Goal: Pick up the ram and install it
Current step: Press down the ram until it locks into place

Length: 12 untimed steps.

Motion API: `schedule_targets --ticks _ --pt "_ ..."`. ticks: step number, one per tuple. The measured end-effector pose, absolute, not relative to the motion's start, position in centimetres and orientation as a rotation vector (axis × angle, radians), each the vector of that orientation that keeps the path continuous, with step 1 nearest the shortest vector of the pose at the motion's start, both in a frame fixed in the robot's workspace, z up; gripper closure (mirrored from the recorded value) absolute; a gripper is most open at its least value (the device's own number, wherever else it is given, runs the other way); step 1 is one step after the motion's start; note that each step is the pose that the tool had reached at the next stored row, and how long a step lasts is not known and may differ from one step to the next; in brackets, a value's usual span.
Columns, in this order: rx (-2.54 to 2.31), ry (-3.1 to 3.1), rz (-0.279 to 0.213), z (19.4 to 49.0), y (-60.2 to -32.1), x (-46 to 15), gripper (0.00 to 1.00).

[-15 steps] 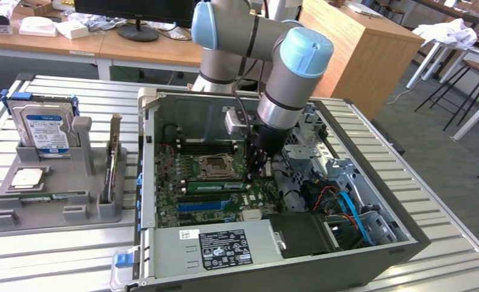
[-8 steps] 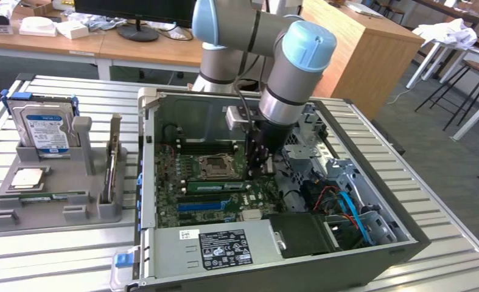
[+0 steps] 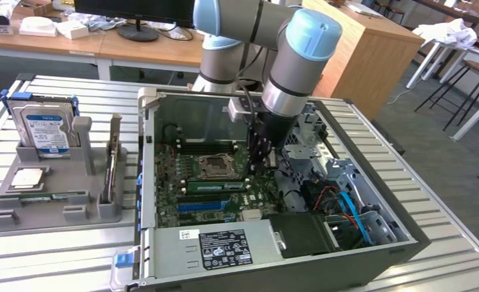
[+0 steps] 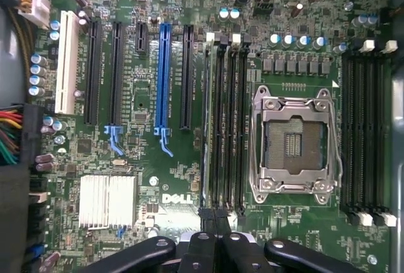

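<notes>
The ram (image 3: 215,185), a narrow green stick, stands on edge in a memory slot just in front of the empty CPU socket (image 3: 215,165) inside the open computer case. In the wrist view the ram (image 4: 206,128) shows edge-on in the outermost of several black slots beside the socket (image 4: 293,144). My gripper (image 3: 260,165) reaches down into the case over one end of that row of slots. Its fingers (image 4: 207,215) are shut together with nothing between them, close above the slot ends. I cannot tell whether they touch the ram.
A grey holder (image 3: 52,213) at the exterior view's left carries a blue-labelled hard drive (image 3: 48,128), a square silver chip (image 3: 27,177) and another flat green stick (image 3: 44,196). The case walls, the power supply (image 3: 215,243) and blue cables (image 3: 349,207) stand some way off from the gripper.
</notes>
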State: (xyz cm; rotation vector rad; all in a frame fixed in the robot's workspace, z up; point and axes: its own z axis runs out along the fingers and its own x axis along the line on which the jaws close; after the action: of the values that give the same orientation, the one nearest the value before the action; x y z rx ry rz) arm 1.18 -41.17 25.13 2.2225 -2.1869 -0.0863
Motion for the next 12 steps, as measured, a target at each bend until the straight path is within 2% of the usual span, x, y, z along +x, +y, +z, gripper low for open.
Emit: schedule_targets --ticks 12 --pt "2.223 -2.187 -0.086 25.1 -41.2 0.0 0.90"
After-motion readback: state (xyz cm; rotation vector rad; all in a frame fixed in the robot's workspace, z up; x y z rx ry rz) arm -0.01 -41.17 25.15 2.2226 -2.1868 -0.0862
